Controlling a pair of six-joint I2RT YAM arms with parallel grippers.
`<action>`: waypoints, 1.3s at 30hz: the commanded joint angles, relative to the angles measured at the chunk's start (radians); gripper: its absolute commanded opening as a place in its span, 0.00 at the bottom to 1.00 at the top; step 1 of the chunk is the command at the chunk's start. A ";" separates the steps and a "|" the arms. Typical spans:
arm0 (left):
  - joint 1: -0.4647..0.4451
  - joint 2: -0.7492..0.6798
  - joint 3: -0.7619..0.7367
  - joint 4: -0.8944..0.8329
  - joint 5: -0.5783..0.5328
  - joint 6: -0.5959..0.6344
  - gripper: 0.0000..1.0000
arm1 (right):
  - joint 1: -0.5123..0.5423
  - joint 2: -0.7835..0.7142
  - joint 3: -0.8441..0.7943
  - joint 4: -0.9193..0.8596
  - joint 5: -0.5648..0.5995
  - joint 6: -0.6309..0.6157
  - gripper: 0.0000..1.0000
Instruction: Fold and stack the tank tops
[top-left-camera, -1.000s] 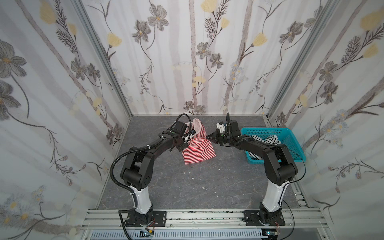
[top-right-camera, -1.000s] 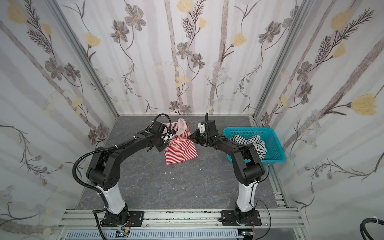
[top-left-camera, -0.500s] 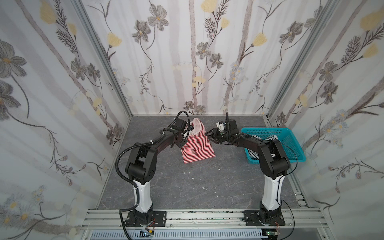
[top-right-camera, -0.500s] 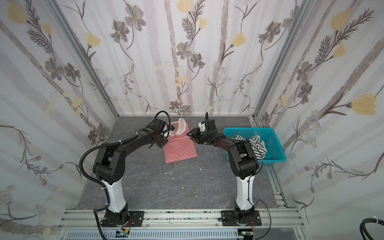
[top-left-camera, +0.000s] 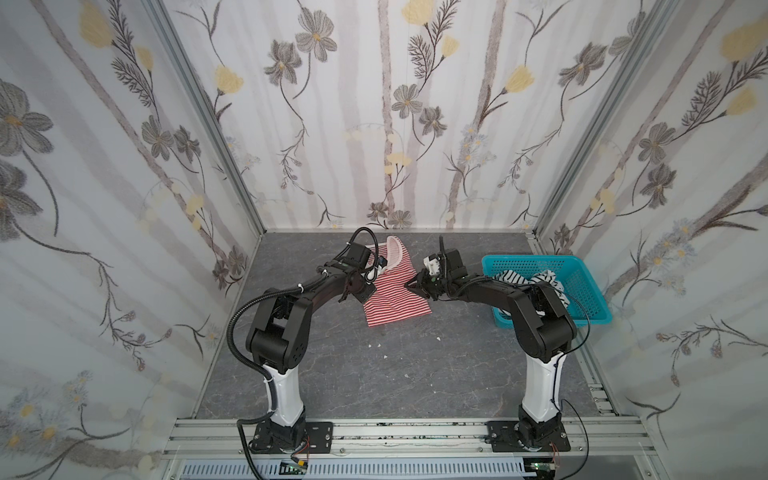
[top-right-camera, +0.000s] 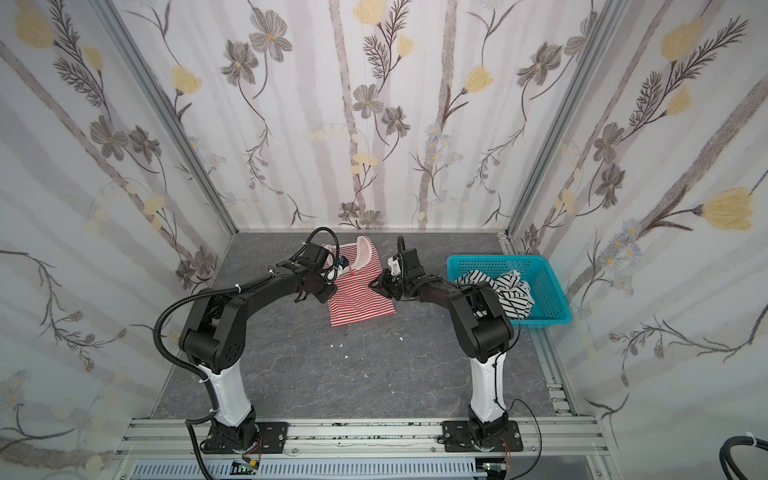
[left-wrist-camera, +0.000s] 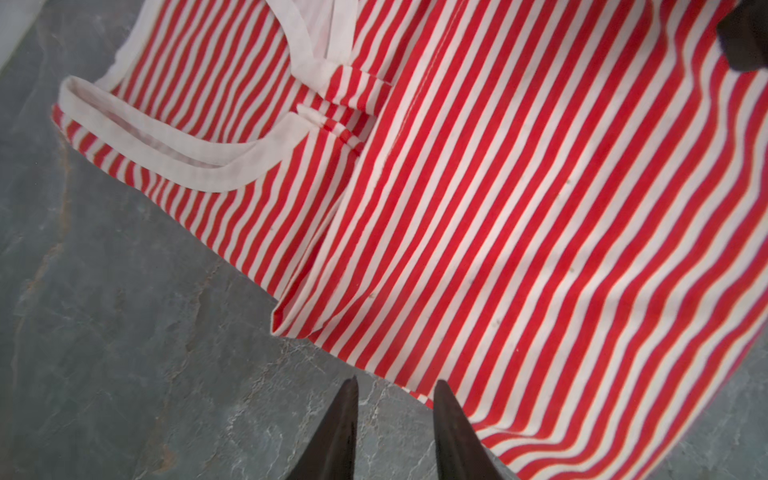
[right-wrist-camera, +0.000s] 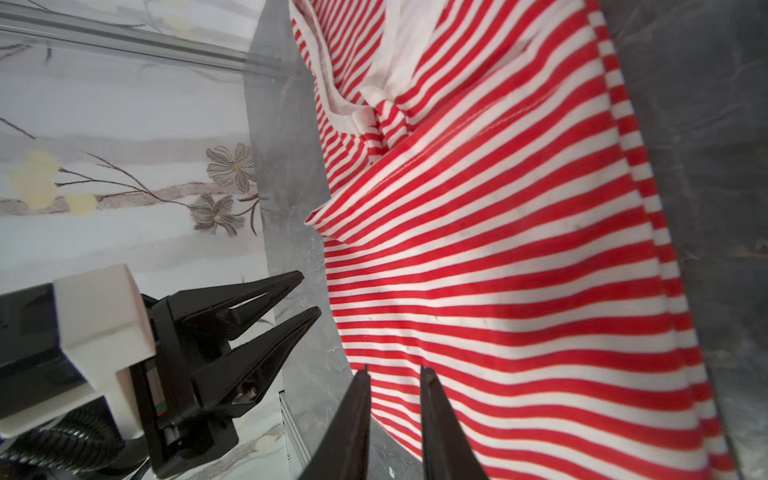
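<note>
Both end effectors, clenched a second ago, now stand parted and empty at the sides of the red-and-white tank top (top-left-camera: 395, 303), while the garment lies about where it did. In the left wrist view the left end effector (left-wrist-camera: 397, 380) shows bare counter (left-wrist-camera: 124, 332) between its fingers, just beside the top's edge. In the right wrist view the right end effector (right-wrist-camera: 395, 370) hovers over the opposite edge with a gap between its fingers and no cloth pinched.

In both top views the red-and-white top rests towards the back of the counter, with its white-trimmed neckline towards the rear wall. A flap of striped cloth is laid over the body, its stitched edge showing in both wrist views. That suggests one fold is already down. The arms flank the garment, probably because a soft knit needs holding from two sides to fold squarely. The parted jaws fit a release between folds.

The black-and-white tank top (top-left-camera: 524, 277) sits crumpled in the turquoise basket (top-left-camera: 536, 259) at the right. It is untouched, presumably waiting until the first top is finished so it can be folded and stacked on top.
</note>
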 joint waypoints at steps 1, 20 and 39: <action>0.001 0.038 0.012 0.019 0.003 -0.007 0.35 | -0.001 0.025 -0.002 0.009 0.048 0.006 0.23; 0.000 -0.082 -0.035 0.032 -0.137 -0.018 0.43 | 0.012 -0.202 -0.184 -0.008 0.104 -0.046 0.52; -0.038 -0.469 -0.516 0.256 0.029 -0.043 0.61 | 0.007 -0.346 -0.493 0.194 0.113 0.022 0.64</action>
